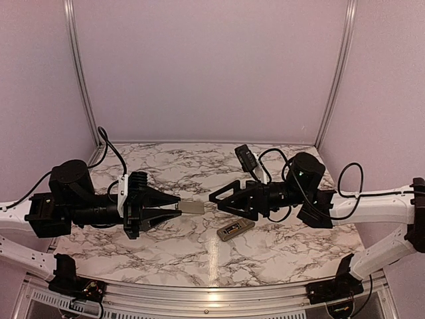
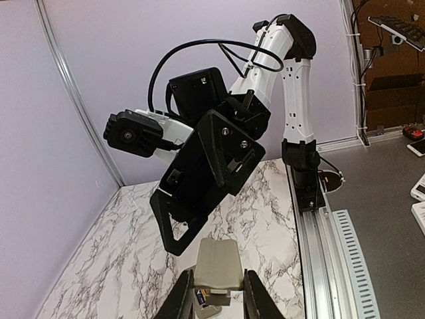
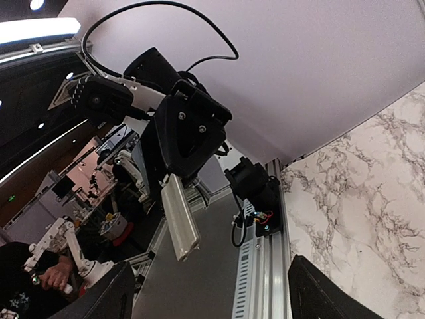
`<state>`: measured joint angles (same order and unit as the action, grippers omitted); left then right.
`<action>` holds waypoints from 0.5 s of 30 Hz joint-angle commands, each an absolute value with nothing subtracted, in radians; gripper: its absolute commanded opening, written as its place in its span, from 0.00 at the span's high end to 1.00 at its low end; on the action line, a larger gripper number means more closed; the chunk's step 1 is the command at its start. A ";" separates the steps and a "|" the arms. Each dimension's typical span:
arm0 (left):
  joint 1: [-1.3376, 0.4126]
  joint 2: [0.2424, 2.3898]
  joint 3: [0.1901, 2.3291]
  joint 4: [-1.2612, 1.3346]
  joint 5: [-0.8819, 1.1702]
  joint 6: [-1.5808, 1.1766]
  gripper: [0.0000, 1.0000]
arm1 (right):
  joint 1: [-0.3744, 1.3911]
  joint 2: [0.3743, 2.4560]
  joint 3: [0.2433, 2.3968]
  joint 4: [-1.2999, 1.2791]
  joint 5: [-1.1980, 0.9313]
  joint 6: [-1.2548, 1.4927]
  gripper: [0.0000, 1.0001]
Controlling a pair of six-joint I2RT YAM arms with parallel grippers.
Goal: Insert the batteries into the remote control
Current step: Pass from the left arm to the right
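The left pincer (image 1: 180, 207) grips the remote control's battery cover by one end at mid-frame, level above the bench (image 1: 166, 252), seemingly steadying it for the empty, wide-open right pincer (image 1: 214, 201) just beside its free end, while the small grey-and-dark remote (image 1: 236, 229) lies on the bench below.

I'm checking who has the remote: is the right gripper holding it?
No, the remote lies on the bench and the left gripper is clamped on its battery cover, while the right gripper is open and clear of it.
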<state>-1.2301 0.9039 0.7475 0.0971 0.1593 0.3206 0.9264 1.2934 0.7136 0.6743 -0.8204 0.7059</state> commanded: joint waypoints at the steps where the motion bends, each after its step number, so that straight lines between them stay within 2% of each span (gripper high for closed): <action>1: -1.229 0.890 0.733 0.137 0.145 0.342 0.90 | 0.924 1.350 0.731 0.909 -0.913 0.931 0.24; 15: -1.229 0.890 0.725 0.138 0.126 0.362 0.91 | 0.996 1.501 0.843 1.019 -0.958 1.036 0.48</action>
<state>-1.2301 0.9020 0.7414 0.1097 0.1440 0.3492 0.9783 1.4765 0.8017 0.9352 -0.9279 0.9821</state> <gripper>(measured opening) 0.234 0.542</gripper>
